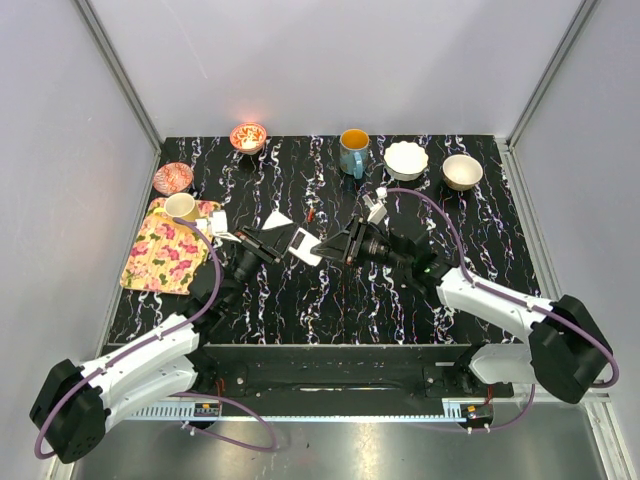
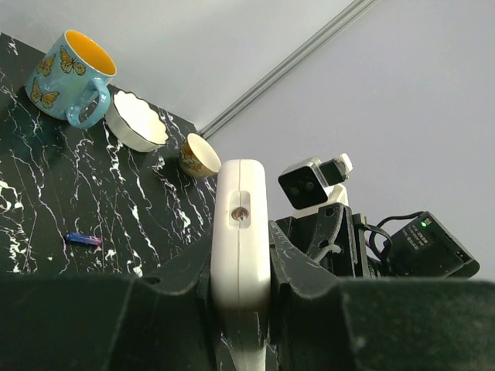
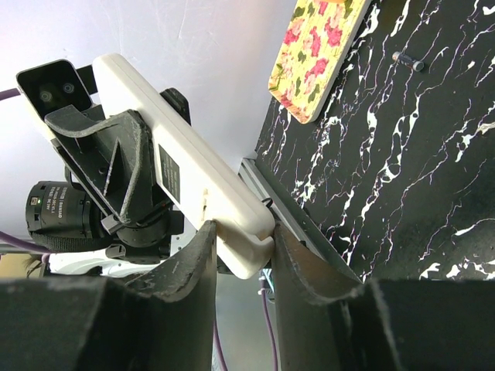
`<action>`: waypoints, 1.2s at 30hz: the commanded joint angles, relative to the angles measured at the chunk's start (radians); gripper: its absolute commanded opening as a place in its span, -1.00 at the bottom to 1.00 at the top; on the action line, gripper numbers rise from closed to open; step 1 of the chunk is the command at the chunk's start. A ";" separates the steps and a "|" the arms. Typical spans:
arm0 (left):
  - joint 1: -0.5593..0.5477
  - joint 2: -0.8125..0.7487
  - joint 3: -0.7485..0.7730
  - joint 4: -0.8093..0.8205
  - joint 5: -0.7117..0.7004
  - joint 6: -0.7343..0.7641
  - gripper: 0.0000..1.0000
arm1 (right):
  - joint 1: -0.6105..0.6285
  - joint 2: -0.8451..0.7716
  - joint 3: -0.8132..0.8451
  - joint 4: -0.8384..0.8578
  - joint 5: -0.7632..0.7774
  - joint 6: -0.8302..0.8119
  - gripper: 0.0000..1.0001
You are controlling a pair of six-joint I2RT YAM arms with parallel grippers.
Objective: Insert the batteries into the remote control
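The white remote control (image 1: 305, 246) is held above the table's middle by both grippers. My left gripper (image 1: 283, 245) is shut on its left end; in the left wrist view the remote (image 2: 240, 209) stands edge-on between the fingers of that gripper (image 2: 241, 267). My right gripper (image 1: 332, 245) is shut on its right end, and in the right wrist view the remote (image 3: 189, 182) is clamped in that gripper (image 3: 244, 241). A reddish battery (image 1: 312, 214) lies behind the remote. A bluish battery (image 2: 83, 239) and a dark battery (image 3: 407, 61) lie on the table.
A floral tray (image 1: 160, 255) with a cup (image 1: 181, 205) sits at left. At the back stand a red bowl (image 1: 248, 136), a blue mug (image 1: 353, 150), a white bowl (image 1: 405, 159) and a beige bowl (image 1: 462, 171).
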 commanded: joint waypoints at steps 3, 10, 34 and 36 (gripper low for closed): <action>0.001 0.001 0.004 0.069 -0.040 0.017 -1.00 | -0.002 -0.054 0.012 -0.037 -0.055 -0.016 -0.98; 0.004 0.018 0.005 0.058 -0.049 0.016 -1.00 | -0.003 -0.080 0.016 -0.071 -0.059 -0.031 -0.99; 0.036 0.019 0.010 0.029 -0.034 -0.013 -1.00 | -0.038 -0.122 -0.008 -0.078 -0.120 -0.039 -1.00; 0.038 0.019 0.008 0.030 -0.034 -0.012 -1.00 | -0.045 -0.134 -0.014 -0.075 -0.130 -0.039 -1.00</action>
